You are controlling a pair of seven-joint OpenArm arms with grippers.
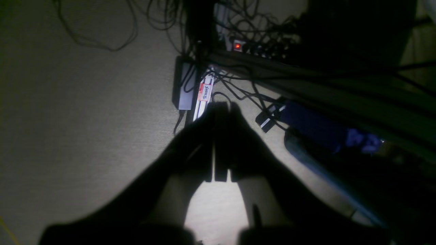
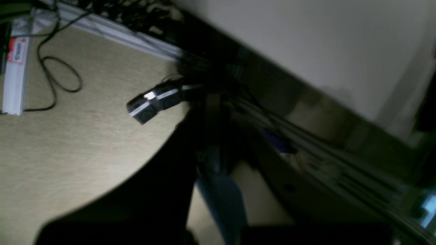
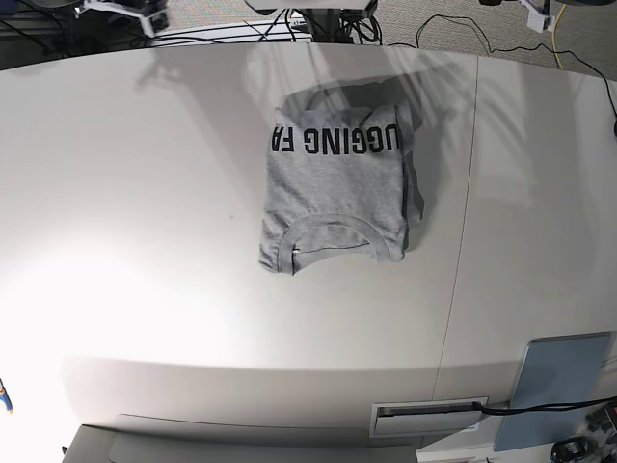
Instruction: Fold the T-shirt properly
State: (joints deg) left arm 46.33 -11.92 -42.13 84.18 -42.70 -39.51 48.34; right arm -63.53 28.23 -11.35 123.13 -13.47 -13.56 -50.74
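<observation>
**Both grippers closed and empty, folded shirt alone on the table**

Left gripper (image 1: 220,143) first: fingers pressed together, a dark silhouette with nothing between them, pointing down at the carpeted floor (image 1: 85,136). Beyond its tips lie a black power brick (image 1: 185,85), a white strip with a red-and-white label (image 1: 204,97) and a tangle of cables (image 1: 245,30) around a power strip showing a red light (image 1: 237,46).

Right gripper (image 2: 211,136) now: also dark and blurred, jaws together, holding nothing, hanging over the floor beside a metal frame rail (image 2: 306,143). A small black-and-silver device (image 2: 151,103) lies just past it, a looped cable (image 2: 58,78) further off.

Only parts of both arms show at the top edge of the base view. There the T-shirt (image 3: 337,188) lies folded into a compact rectangle near the far middle of the white table (image 3: 145,193), collar toward the camera, black block letters upside down across the far part. Bare tabletop surrounds it on every side, and a seam (image 3: 463,231) runs just to its right.
</observation>
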